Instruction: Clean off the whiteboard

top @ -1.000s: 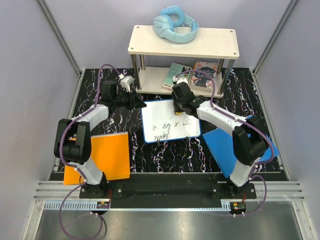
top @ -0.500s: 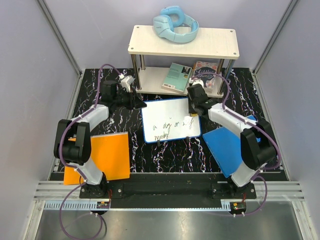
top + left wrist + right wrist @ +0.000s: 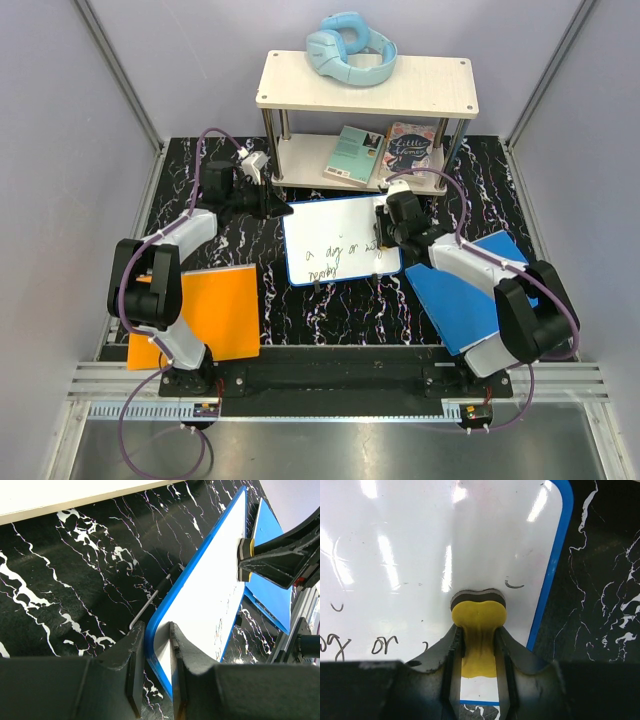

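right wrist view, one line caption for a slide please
Right hand grips a yellow eraser against the whiteboard near its right rim, handwriting at lower left.

Handwriting [image 3: 340, 252] small but mostly readable, whiteboard [image 3: 210, 595] corner hidden between left hand [image 3: 156, 630] fingers, blue panel [image 3: 445, 305] partly covered

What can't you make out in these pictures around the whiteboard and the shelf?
- Handwriting on the whiteboard: small but mostly readable in the top view. In the right wrist view it is cut off by the left edge and by the right gripper holding the yellow eraser.
- Writing's right end: covered by the right arm, top view.
- Books on the lower shelf: one partly hidden by the right arm's cable, top view.
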### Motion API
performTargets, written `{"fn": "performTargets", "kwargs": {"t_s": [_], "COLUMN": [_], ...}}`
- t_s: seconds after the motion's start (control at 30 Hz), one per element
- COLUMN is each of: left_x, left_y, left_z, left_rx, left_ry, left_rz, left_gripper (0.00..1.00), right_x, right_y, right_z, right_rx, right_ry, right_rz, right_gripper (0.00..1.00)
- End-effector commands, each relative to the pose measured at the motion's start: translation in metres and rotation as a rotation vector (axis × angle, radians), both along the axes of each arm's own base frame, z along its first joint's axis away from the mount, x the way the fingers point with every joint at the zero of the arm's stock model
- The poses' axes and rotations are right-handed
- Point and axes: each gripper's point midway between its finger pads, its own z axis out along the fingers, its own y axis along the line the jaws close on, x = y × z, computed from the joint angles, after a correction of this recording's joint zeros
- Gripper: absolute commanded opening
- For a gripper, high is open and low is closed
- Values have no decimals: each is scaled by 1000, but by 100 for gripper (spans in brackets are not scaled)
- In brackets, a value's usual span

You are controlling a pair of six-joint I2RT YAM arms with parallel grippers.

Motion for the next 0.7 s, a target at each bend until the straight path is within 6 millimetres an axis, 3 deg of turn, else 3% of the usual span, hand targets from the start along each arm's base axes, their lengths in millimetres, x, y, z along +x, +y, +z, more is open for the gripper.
{"fn": "performTargets", "kwargs": {"t_s": [0.0, 0.1, 0.3, 0.43, 0.53, 0.57, 0.63, 0.67], "left_x": [5, 6, 4, 4, 4, 4, 3, 2], "left_y": [0, 0, 0, 0, -1, -1, -2, -4], "left_z": [-13, -13, -13, -12, -12, -11, -11, -10], "left_rx": [74, 73, 74, 72, 70, 69, 70, 71], "left_ry": [-22, -20, -22, -24, -22, -24, -23, -26], "left_rz": [8, 7, 3, 1, -2, -2, -5, -12], "left_gripper": [0, 0, 0, 0, 0, 0, 0, 0], "right_x": [-29, -32, -44, -49, -47, -43, -41, -32], "right_y": [12, 19, 40, 61, 87, 103, 118, 131], "right_z": [-25, -25, -48, -53, -51, -41, -47, -35], "right_rx": [1, -15, -11, 9, 4, 11, -16, -13], "right_ry": [75, 51, 101, 95, 84, 66, 76, 53], "right_rz": [89, 105, 135, 175, 221, 246, 266, 273], "right_gripper": [0, 0, 0, 0, 0, 0, 0, 0]}}
